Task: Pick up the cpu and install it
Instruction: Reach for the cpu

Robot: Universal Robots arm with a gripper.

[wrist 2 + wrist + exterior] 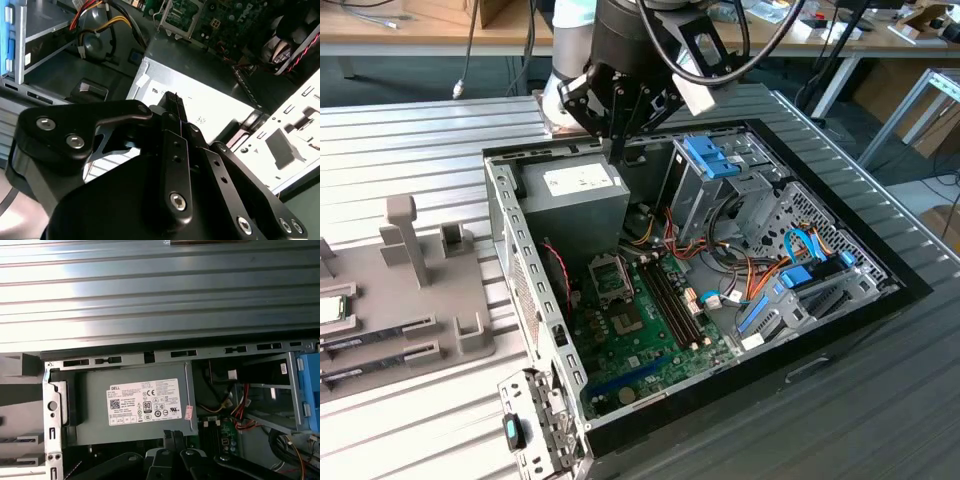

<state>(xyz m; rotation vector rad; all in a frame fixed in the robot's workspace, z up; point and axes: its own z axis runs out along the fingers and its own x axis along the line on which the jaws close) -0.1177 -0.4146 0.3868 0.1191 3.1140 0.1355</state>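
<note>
The cpu (329,308) is a small silvery square with a green rim. It lies on the grey holder plate (430,300) at the exterior view's far left, well away from the arm. My gripper (617,148) hangs over the back edge of the open computer case (895,290), just above the grey power supply (575,195). Its black fingers (173,107) stand together with nothing between them, pointing at the power supply's white label (144,401). The open metal cpu socket (611,278) sits on the green motherboard (650,345), below the power supply.
Two long dark memory sticks (380,333) lie on the holder plate beside grey uprights (405,235). Inside the case are a blue-handled drive cage (710,160), coloured cables (760,275) and blue connectors. The case rests on a ribbed metal table (400,150).
</note>
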